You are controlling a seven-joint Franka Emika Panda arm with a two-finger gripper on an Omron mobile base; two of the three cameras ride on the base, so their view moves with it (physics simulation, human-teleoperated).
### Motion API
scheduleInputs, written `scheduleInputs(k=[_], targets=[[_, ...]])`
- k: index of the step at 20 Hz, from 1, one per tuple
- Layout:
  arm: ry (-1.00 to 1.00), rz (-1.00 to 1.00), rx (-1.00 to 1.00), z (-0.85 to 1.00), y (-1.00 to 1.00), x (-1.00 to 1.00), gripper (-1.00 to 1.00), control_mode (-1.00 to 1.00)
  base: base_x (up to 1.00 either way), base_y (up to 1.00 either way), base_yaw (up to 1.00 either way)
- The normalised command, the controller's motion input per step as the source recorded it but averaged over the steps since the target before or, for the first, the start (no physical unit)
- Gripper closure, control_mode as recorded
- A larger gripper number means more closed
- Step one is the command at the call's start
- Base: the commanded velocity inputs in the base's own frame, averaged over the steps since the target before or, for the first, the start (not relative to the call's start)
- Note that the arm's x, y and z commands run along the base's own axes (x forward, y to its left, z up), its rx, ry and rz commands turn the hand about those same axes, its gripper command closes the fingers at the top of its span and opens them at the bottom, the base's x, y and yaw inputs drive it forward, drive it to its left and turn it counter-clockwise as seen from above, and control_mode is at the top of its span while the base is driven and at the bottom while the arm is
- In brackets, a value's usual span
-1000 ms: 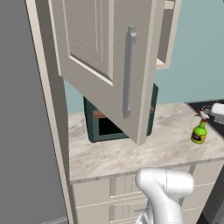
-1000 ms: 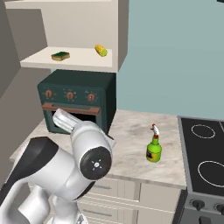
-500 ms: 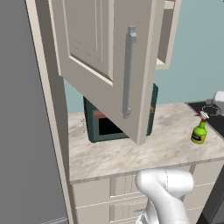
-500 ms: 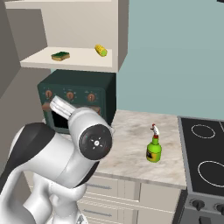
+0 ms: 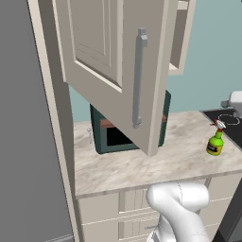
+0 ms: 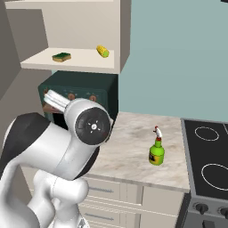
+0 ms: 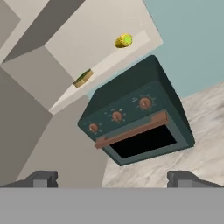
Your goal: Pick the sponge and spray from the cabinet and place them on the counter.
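On the open cabinet (image 6: 120, 40) shelf the sponge (image 6: 61, 56) lies flat, long axis along the shelf front, near a yellow corn cob (image 6: 102, 51); the spray (image 6: 156, 147) stands upright on the counter (image 6: 129, 151), unmoved; the gripper (image 7: 112, 177), fingers apart, has swung further up since before.

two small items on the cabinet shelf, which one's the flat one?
The sponge, the green block with a yellow edge lying flat toward the shelf's left end in the right base view. The other, a rounded yellow corn cob, sits nearer the shelf's right end.
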Motion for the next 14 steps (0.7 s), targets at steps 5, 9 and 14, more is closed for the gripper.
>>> scheduleInputs(k=[5,9,14], targets=[[-0.11,0.04,-0.1,0.23,0.22,0.0,-1.0,-1.0,0.0,0.0,0.0],[-0.24,0.02,-0.11,0.25,0.25,0.0,-1.0,-1.0,0.0,0.0,0.0],[-0.24,0.0,-0.11,0.33,0.36,0.0,-1.0,-1.0,0.0,0.0,0.0]])
